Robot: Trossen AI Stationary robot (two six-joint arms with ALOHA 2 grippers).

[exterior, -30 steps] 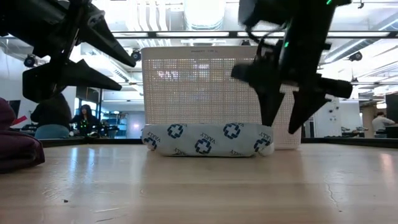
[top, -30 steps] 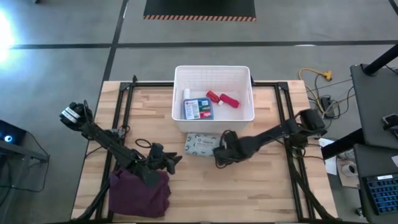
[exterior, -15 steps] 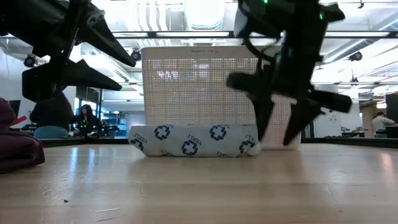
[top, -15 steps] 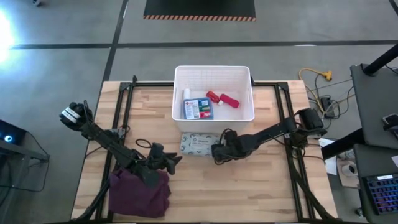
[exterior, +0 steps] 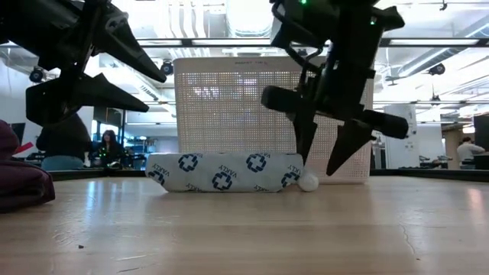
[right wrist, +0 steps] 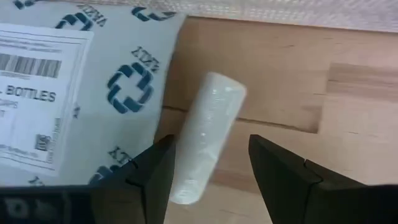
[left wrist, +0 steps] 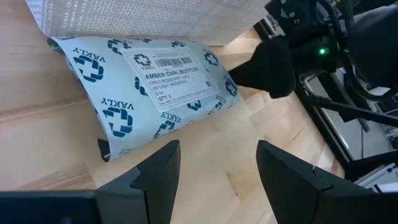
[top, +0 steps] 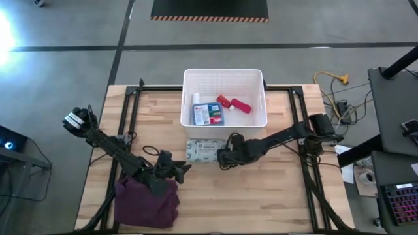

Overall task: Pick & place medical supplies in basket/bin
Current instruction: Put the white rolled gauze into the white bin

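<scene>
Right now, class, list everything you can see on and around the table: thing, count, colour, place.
Basket: one, white, far middle of table.
First-aid box: one, blue, inside basket.
Red items: two, inside basket beside the box.
White bottle: one, inside basket.
Flat packet: one, grey-green with blue crosses, on table just before the basket.
White cylinder: one, beside the packet.
Cloth: one, maroon, near left corner.
Table: one, wooden.
Left gripper: open, above cloth edge.
Right gripper: open, at the cylinder.

Open wood lies right and near of the right gripper [top: 222, 158]. The grey-green flat packet [top: 202, 151] blocks its left, the white slotted plastic basket [top: 224, 122] its far side.
</scene>
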